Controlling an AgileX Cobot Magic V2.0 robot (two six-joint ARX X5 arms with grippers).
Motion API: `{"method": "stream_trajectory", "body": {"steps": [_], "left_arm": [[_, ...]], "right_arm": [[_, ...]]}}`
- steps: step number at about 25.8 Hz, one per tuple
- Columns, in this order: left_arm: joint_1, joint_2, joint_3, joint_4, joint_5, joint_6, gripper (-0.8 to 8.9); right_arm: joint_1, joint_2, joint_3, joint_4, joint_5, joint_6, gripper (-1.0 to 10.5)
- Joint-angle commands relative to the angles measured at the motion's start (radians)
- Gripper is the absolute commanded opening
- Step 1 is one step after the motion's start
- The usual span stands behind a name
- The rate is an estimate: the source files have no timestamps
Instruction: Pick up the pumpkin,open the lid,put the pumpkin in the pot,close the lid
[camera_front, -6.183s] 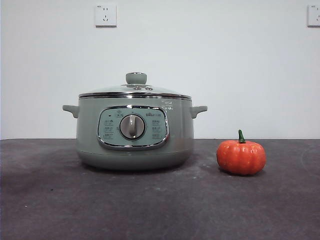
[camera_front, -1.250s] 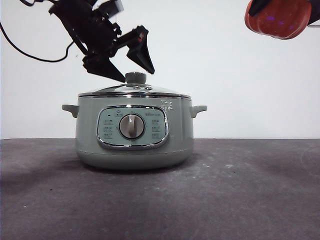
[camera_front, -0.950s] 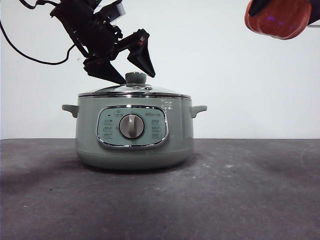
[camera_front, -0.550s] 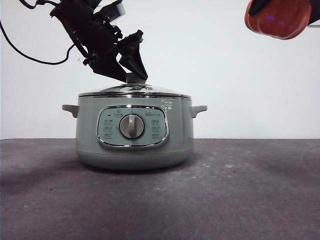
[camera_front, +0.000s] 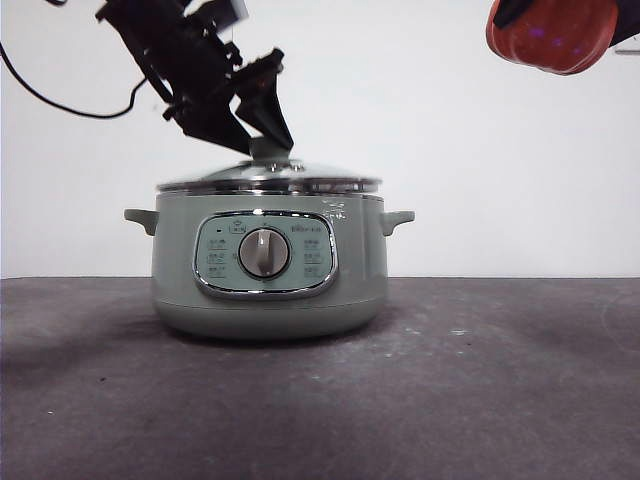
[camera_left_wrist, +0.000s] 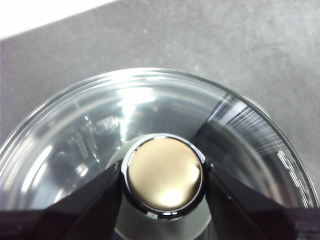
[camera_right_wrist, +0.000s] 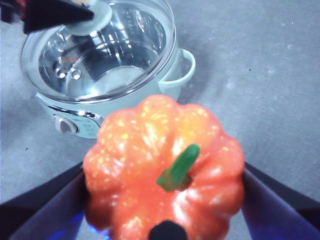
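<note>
The sage-green pot (camera_front: 268, 270) stands on the dark table left of centre, with its grey dial (camera_front: 264, 253) facing me. The glass lid (camera_front: 268, 182) with a chrome rim sits slightly raised on it. My left gripper (camera_front: 255, 140) is shut on the lid's knob (camera_left_wrist: 164, 173), jaws on both sides, and also shows in the right wrist view (camera_right_wrist: 82, 17). My right gripper (camera_right_wrist: 165, 200) is shut on the orange pumpkin (camera_right_wrist: 165, 175) with a green stem, held high at the top right of the front view (camera_front: 552, 32), above and to the right of the pot (camera_right_wrist: 125, 95).
The dark grey table (camera_front: 480, 390) stretches around the pot. A plain white wall (camera_front: 450, 150) stands behind. A black cable (camera_front: 60, 105) hangs from the left arm at the upper left.
My left gripper closed on the lid's knob and has lifted the lid slightly off the pot's rim. The pumpkin has been lifted from the table and is held high at the top right.
</note>
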Motion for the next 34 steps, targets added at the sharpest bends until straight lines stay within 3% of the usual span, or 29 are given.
{"method": "stream_trajectory", "body": {"steps": [1, 10, 18, 25, 34], "left_arm": [[0.002, -0.056, 0.055, 0.013, 0.008, 0.004, -0.08], [0.084, -0.299, 0.121, -0.207, -0.019, 0.006, -0.08], [0.155, -0.573, 0.121, -0.445, -0.026, 0.040, -0.08], [0.155, -0.690, 0.121, -0.521, -0.047, 0.039, -0.08], [0.155, -0.724, 0.121, -0.563, -0.047, 0.039, -0.08]], "right_arm": [[0.003, -0.002, 0.000, 0.020, -0.001, 0.010, -0.1], [0.041, 0.069, 0.015, 0.186, -0.002, 0.024, -0.1], [0.150, 0.446, 0.316, 0.236, -0.002, 0.008, -0.1], [0.213, 0.795, 0.636, 0.235, -0.001, -0.042, -0.1], [0.232, 1.037, 0.729, 0.299, 0.000, -0.073, -0.1]]}}
